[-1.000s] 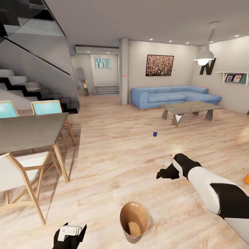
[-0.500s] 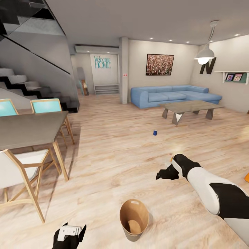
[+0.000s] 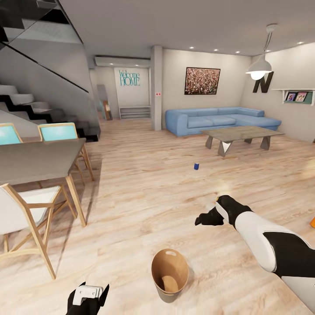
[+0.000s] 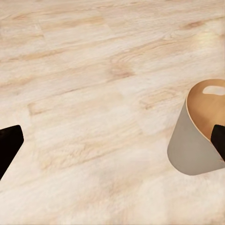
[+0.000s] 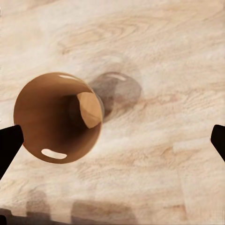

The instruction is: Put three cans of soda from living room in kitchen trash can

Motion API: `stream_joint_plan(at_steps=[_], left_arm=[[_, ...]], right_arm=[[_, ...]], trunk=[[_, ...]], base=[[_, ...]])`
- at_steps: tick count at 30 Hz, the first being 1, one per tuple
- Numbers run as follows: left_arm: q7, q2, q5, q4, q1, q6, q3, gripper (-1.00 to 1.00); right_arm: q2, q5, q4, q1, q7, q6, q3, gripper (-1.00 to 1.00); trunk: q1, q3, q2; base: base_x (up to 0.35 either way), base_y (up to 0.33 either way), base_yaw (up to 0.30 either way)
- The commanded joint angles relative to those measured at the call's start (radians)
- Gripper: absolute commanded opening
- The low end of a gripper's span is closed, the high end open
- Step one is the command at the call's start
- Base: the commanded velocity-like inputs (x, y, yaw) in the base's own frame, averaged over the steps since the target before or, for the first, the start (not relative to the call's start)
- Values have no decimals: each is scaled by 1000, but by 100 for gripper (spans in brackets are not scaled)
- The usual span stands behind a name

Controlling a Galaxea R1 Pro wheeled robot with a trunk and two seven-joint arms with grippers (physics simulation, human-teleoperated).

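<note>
Although the trash can (image 3: 169, 274) stands on the wooden floor (image 3: 144, 192) just ahead of you, it is in the living room beside the dining table (image 3: 35, 162), not in a kitchen, and I judge the task to be at an early stage. In the right wrist view its tan-brown interior (image 5: 56, 117) shows nothing I can identify as a can; the pale patch on the inner wall looks like light through a handle slot, though I cannot be certain.

The dark blue soda can (image 3: 196, 166) stands upright on the floor, well apart from the bin, between you and the grey-brown coffee table (image 3: 241, 134). An orange object (image 3: 312, 222) at the right edge may be a second can; too little shows to tell. A small orange speck sits just beside your right wrist, unidentified.

Your right gripper (image 3: 204, 218) hangs over bare floor, holding nothing; both wrist views show the fingertips spread wide at the frame edges. Your left gripper (image 3: 87, 297) is low near the bin, likewise empty.

The bin is grey outside, tapered, upright, with slot handles near the rim.
</note>
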Motion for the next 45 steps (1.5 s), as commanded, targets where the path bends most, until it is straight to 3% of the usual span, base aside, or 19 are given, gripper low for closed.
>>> stream_joint_plan(at_steps=[1, 8, 17, 45], left_arm=[[0, 0, 0, 0, 0, 0, 0, 100], [-1, 0, 1, -2, 1, -1, -1, 100], [-1, 0, 3, -4, 2, -1, -1, 100], [-1, 1, 2, -2, 0, -2, 0, 100]], right_arm=[[6, 1, 0, 1, 0, -1, 0, 100], [11, 0, -3, 2, 0, -4, 0, 100], [18, 0, -5, 18, 11, -97, 4, 100], [31, 3, -10, 30, 7, -110, 4, 100]], trunk=[[4, -3, -7], [4, -3, -7], [4, -3, -7], [4, -12, -7]], base=[[0, 0, 0], [0, 0, 0], [0, 0, 4], [0, 0, 41]])
